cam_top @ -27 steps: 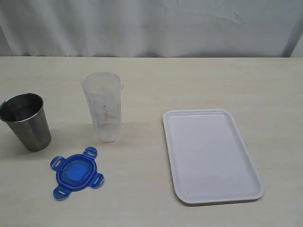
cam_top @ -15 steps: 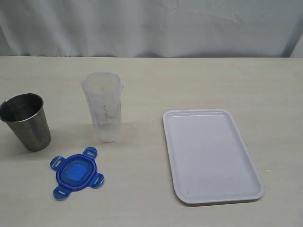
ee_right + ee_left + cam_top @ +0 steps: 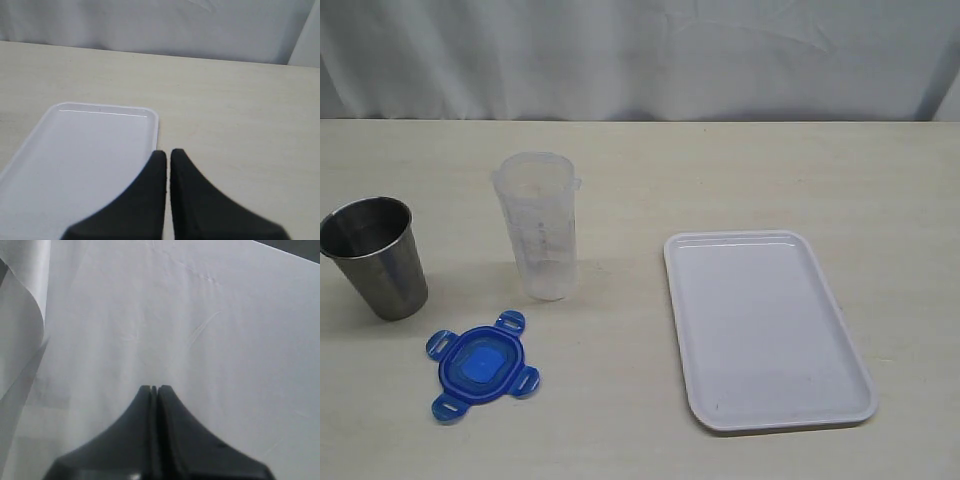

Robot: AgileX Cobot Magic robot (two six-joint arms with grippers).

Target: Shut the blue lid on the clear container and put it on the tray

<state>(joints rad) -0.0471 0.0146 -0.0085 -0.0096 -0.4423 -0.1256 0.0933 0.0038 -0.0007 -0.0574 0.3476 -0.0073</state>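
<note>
Start state: left gripper point(image 3: 154, 388) and right gripper point(image 3: 168, 152), fingers together, hold nothing; blue lid point(image 3: 480, 367) lies off the clear container point(image 3: 539, 226) toward front-left corner of table point(image 3: 620, 430), likely next pick, fingers opened first.

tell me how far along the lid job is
Nothing looks done: the blue lid lies on the table apart from the clear container, which stands open. Nothing is in hand; the left end effector and right end effector are shut and hold nothing. Remaining: fit the lid, snap it shut, set the container on the tray.
</note>
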